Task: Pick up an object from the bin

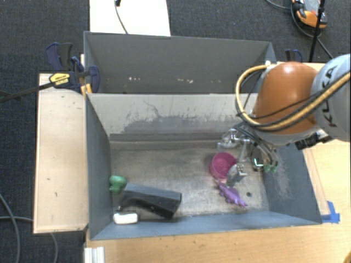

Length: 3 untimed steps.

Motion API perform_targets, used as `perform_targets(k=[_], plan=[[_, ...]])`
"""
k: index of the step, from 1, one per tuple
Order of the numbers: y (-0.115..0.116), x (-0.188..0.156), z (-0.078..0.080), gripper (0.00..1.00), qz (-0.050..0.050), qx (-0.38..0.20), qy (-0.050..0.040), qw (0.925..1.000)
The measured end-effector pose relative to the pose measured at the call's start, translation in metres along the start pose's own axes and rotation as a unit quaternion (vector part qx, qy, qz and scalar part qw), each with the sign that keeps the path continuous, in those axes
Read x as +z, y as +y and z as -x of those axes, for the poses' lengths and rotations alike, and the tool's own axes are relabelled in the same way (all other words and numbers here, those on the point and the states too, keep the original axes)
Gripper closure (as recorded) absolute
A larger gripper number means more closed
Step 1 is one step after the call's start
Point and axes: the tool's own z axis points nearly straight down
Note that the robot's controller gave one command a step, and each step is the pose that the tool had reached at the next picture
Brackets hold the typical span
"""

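At the far left of the grey bin (98,147), close to its left wall, a small green thing (116,183) is seen on the floor. Just below it and a little to the right, a long black block (152,200) is laid flat and a bit tilted. A small white thing (125,218) is found at the block's lower left end, right beside it. These three things are bunched together in the front left corner.

Further right, well apart from them, a round pink cup (221,165) is seen on the floor. Just below the cup, a bit to the right, a small purple toy (233,195) is laid flat.

The gripper (241,171) is seen low inside the bin, on the right side. Its tip is placed just beside the right edge of the pink cup and just above the purple toy. It cannot be told if either one is touched. It cannot be told if the gripper is spread or pressed together, as its tip is too hard to make out.

Above the gripper and further right, the arm's wrist is covered by a big orange cover (285,100), and yellow and black cables (241,95) are looped around it.
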Motion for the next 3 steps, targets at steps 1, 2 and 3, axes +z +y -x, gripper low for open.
perform_targets(k=[1, 2, 3], plan=[[0.000, -0.004, 0.002, 0.00, 0.000, 0.000, -0.0040, 1.0000], [-0.011, 0.048, -0.008, 0.00, 0.000, -0.010, -0.0072, 0.9999], [-0.031, 0.108, 0.008, 1.00, 0.000, 0.079, 0.0000, 0.9969]])
